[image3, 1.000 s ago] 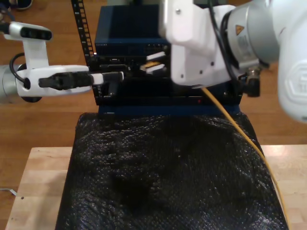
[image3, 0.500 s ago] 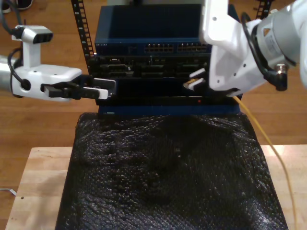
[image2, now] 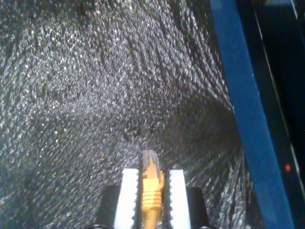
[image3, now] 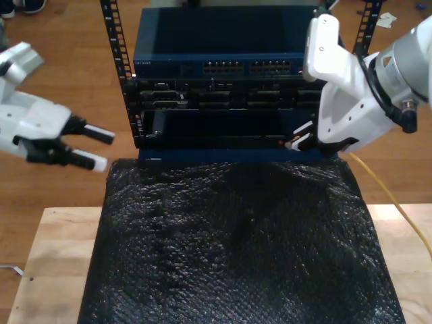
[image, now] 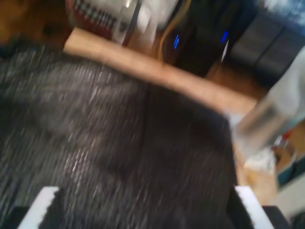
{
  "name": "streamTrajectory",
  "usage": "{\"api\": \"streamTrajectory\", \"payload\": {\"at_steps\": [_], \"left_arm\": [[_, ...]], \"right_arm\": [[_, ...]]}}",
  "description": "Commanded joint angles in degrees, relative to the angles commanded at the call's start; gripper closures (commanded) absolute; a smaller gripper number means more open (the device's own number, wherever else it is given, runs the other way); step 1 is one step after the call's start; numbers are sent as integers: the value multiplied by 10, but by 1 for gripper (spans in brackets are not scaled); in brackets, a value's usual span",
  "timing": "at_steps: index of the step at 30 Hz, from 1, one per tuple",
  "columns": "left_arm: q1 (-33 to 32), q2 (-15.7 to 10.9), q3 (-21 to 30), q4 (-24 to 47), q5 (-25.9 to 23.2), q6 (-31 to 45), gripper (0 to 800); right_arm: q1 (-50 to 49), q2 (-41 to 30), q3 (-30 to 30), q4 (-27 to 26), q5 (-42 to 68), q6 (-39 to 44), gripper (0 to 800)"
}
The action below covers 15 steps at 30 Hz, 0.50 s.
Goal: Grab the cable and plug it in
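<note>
The yellow-orange cable [image2: 151,193] sits between the white fingers [image2: 129,191] of my second gripper [image2: 152,172], which is shut on it. Its clear plug [image2: 149,157] sticks out past the fingertips, above the black bubble mat [image2: 95,95]. In the exterior view my second gripper [image3: 300,140] hangs at the lower right of the blue rack [image3: 223,40], and the cable [image3: 395,202] trails off toward that view's right edge. My first gripper [image3: 102,148] is at the exterior view's left, away from the rack, with its fingers apart. My first gripper [image: 143,191] is open over the mat with nothing in it.
The rack holds a switch with rows of ports [image3: 250,67] and darker units below. The black mat [image3: 229,243] covers a wooden table [image3: 47,256]. A blue rack edge [image2: 243,119] runs beside the plug. The first wrist view is blurred.
My first gripper has pulled back from the rack toward the exterior view's left and tilted down. My second gripper has carried the cable further toward that view's right and lower.
</note>
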State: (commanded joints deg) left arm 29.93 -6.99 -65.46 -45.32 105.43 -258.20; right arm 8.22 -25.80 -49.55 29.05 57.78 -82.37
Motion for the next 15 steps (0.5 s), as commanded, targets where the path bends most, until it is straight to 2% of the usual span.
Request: {"api": "streamTrajectory", "payload": {"at_steps": [6, 15], "left_arm": [[24, -13, -15, 99, -6, 49, 5], [65, -47, -3, 220, -5, 143, 3]], "right_arm": [[-4, 16, 0, -8, 0, 0, 800], [-4, 34, -1, -11, 0, 0, 800]]}}
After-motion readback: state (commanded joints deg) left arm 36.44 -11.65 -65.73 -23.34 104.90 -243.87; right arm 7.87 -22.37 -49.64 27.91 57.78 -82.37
